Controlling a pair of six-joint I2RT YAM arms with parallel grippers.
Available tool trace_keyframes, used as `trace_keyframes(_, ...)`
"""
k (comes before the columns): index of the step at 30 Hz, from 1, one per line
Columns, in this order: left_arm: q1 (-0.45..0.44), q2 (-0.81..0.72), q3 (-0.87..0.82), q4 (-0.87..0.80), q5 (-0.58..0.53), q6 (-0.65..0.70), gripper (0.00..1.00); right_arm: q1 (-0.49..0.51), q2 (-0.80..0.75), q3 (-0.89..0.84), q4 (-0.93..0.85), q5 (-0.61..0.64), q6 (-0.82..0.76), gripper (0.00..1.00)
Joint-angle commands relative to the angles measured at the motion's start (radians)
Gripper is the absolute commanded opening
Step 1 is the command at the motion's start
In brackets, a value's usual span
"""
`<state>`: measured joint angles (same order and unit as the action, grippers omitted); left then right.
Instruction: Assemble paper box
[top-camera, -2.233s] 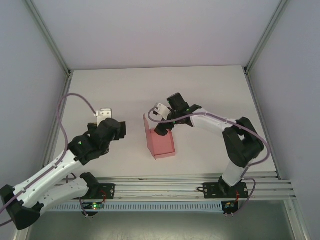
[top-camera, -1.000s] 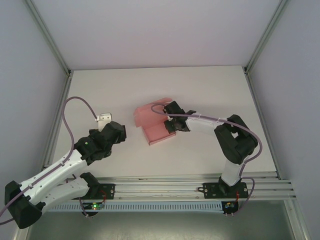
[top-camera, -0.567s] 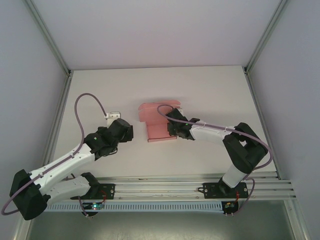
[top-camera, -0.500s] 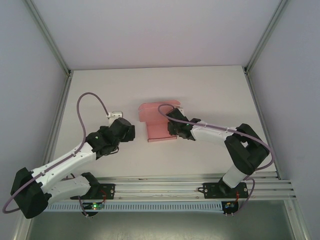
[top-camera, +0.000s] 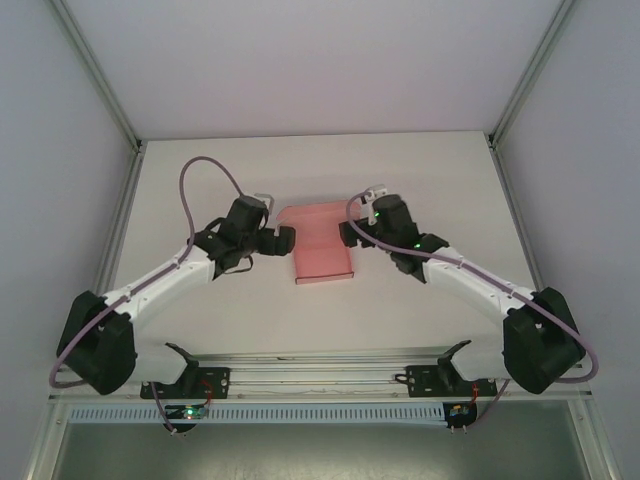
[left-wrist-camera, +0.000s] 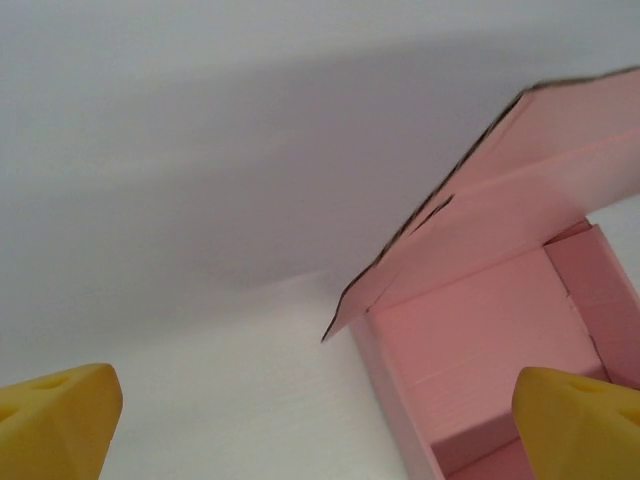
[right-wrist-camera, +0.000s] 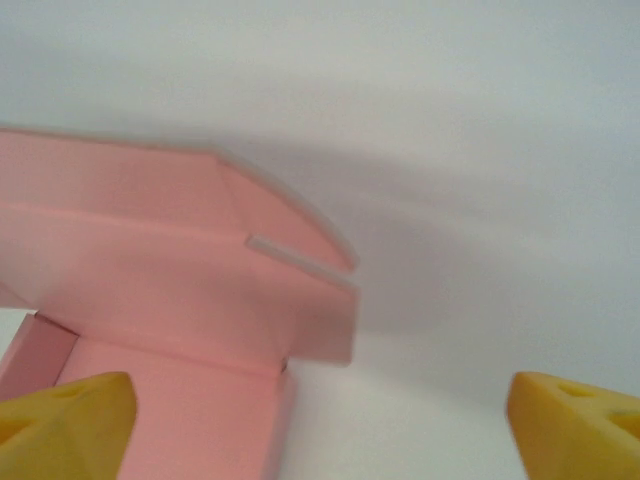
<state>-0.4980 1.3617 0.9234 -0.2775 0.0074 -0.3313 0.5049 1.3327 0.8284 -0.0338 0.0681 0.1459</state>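
Jaws on both grippers stood wide apart, nothing clamped in either. Box (top-camera: 322, 250) lay on the table (top-camera: 430, 180) about mid-width, between the two grippers, long axis running near to far. Left gripper (top-camera: 272, 240) sat just beside the box's far-left corner and right gripper (top-camera: 350, 232) just beside its far-right corner, both pointed inward at it. Couldn't tell from the top view whether either touched the card. Box was partly formed: open tray with low side walls up, lid (top-camera: 316, 213) hinged at the far end and not closed. Left wrist view: left gripper (left-wrist-camera: 320, 425) had its yellow fingertips (left-wrist-camera: 60, 415) at the two bottom corners. Box (left-wrist-camera: 480, 340) sat right of centre, one side wall and the inner floor visible. Lid (left-wrist-camera: 520, 170) rose tilted over the tray, with a short slit near its edge. The fingertip at frame right overlapped the tray interior; contact unclear. Right wrist view: right gripper (right-wrist-camera: 320, 420) had its fingertips (right-wrist-camera: 575, 420) likewise at the bottom corners. Box (right-wrist-camera: 170, 400) sat to the left, lid (right-wrist-camera: 150, 240) tilted up behind the tray, with an angled corner tab and a slit at its right end. The fingertip at frame left overlapped the tray floor; contact unclear.
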Motion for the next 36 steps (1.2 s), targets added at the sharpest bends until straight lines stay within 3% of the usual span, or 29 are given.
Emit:
trace_keyframes(1, 0.032, 0.065, 0.069, 0.043, 0.160, 0.118, 0.99, -0.081, 0.019, -0.001, 0.070, -0.296, -0.252, 0.98)
trace_keyframes(3, 0.039, 0.108, 0.118, 0.003, 0.161, 0.138, 0.95, -0.118, 0.053, 0.034, 0.060, -0.413, -0.297, 0.98)
trace_keyframes(5, 0.042, 0.138, 0.140, 0.005, 0.167, 0.175, 0.90, -0.136, 0.101, 0.094, 0.009, -0.455, -0.331, 0.98)
trace_keyframes(8, 0.046, 0.183, 0.172, -0.013, 0.161, 0.208, 0.85, -0.144, 0.177, 0.175, -0.073, -0.475, -0.382, 0.94)
trace_keyframes(12, 0.051, 0.244, 0.225, -0.067, 0.170, 0.237, 0.69, -0.156, 0.264, 0.235, -0.113, -0.486, -0.396, 0.87)
trace_keyframes(18, 0.053, 0.281, 0.265, -0.108, 0.158, 0.255, 0.44, -0.163, 0.324, 0.276, -0.147, -0.473, -0.393, 0.65)
trace_keyframes(21, 0.052, 0.288, 0.279, -0.132, 0.149, 0.256, 0.28, -0.165, 0.324, 0.273, -0.151, -0.477, -0.385, 0.48)
trace_keyframes(24, 0.052, 0.282, 0.278, -0.139, 0.129, 0.251, 0.18, -0.164, 0.316, 0.264, -0.151, -0.478, -0.382, 0.35)
trace_keyframes(27, 0.052, 0.281, 0.281, -0.152, 0.100, 0.236, 0.01, -0.160, 0.312, 0.260, -0.153, -0.447, -0.370, 0.22)
trace_keyframes(32, 0.040, 0.277, 0.279, -0.144, 0.045, 0.192, 0.00, -0.140, 0.292, 0.242, -0.137, -0.398, -0.340, 0.13)
trace_keyframes(36, 0.006, 0.276, 0.283, -0.141, -0.063, 0.115, 0.00, -0.112, 0.256, 0.209, -0.094, -0.321, -0.275, 0.07)
